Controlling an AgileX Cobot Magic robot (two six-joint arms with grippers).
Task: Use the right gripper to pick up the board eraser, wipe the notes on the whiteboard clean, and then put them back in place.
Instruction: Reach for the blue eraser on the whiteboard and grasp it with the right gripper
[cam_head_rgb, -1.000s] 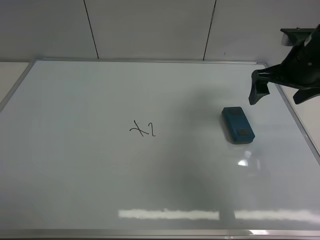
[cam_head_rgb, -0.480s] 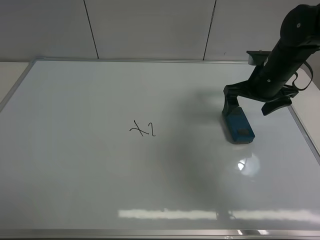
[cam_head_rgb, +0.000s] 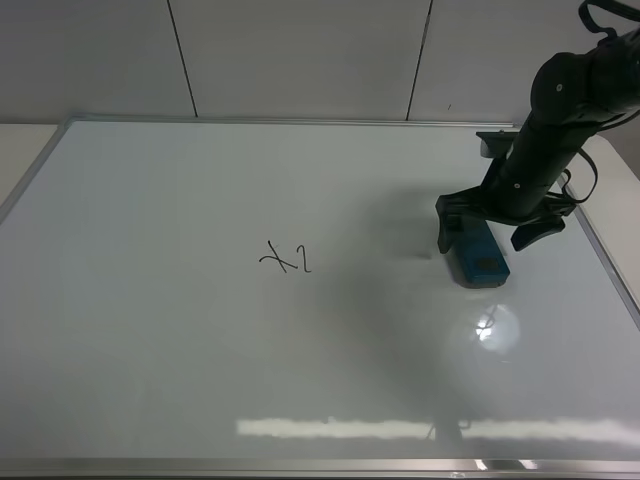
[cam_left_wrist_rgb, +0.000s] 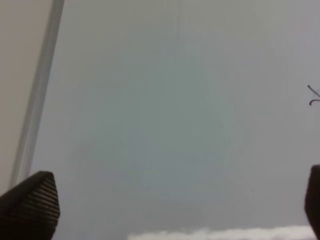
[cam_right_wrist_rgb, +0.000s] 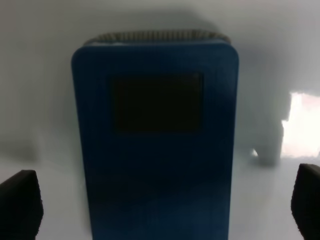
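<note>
The only writing in view is the notes (cam_head_rgb: 286, 258), a thin black marker scribble that reads roughly "X2", just left of the middle of the whiteboard (cam_head_rgb: 150, 320). From the notes, the board eraser (cam_head_rgb: 482, 260) lies flat on the board at about 3 o'clock, well apart from them and near the right frame. The right gripper (cam_head_rgb: 488, 238) reaches in from about 1 o'clock and straddles the eraser's far end, jaws spread wide. In the right wrist view a finger stands off each long side of the teal block with bare board between, and a dark patch (cam_right_wrist_rgb: 157, 102) shows on its top. The left gripper (cam_left_wrist_rgb: 172, 205) hangs over bare board, jaws wide apart, with the scribble's edge just in view
</note>
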